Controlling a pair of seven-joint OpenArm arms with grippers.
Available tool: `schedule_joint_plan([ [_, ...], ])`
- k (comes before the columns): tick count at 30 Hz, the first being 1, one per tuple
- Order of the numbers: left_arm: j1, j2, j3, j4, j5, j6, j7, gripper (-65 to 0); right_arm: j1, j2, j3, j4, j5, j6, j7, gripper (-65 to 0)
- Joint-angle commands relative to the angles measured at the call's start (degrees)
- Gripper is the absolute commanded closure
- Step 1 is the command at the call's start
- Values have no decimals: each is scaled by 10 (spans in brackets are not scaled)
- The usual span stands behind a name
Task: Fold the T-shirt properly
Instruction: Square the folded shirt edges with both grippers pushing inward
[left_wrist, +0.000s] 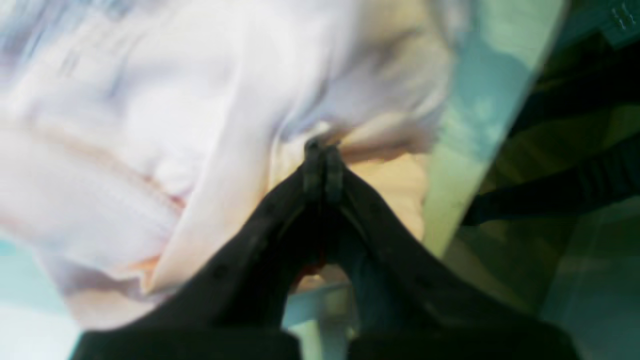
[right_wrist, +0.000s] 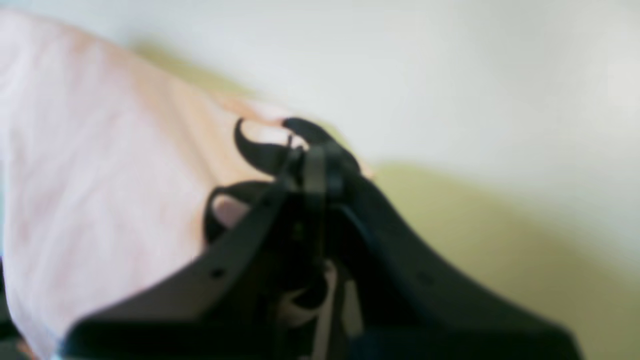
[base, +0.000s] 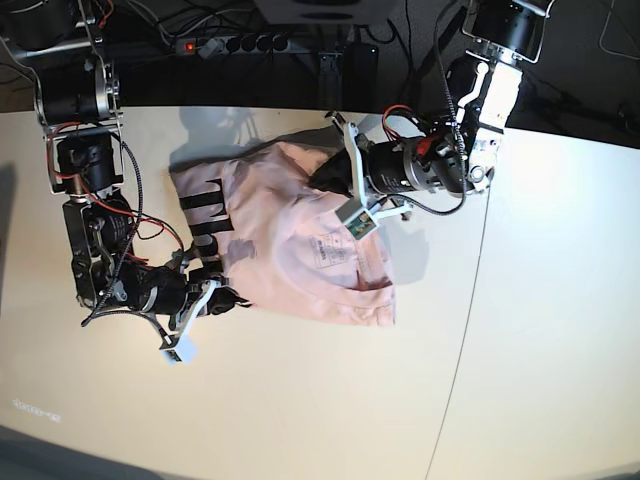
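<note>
Left gripper (left_wrist: 322, 150) clamped on T-shirt (base: 290, 250) edge; right gripper (right_wrist: 312, 150) pinching lettered hem; table (base: 540, 350) beneath.

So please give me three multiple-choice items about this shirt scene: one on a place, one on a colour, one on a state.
1. Where is the T-shirt?
A. on the table
B. on the floor
C. fully lifted

2. What colour is its lettering?
A. red
B. black
C. green

3. How do the left gripper jaws stand?
A. wide open
B. shut on cloth
C. out of view

Answers: 1 A, it spreads over the pale table. 2 B, dark letters near the right gripper. 3 B, the tips meet at a fold.
</note>
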Motion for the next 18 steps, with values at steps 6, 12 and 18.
schedule_joint_plan([
  [6, -40, -28, -55, -20, 8, -9, -3, 0, -42, 31, 2, 45, 63, 19, -35, 0],
  [12, -80, -100, -56, -20, 7, -9, -14, 0, -122, 56, 2, 151, 73, 19, -56, 0],
  [18, -125, -130, -56, -20, 7, -9, -27, 0, -212, 55, 2, 257, 99, 19, -77, 0],
])
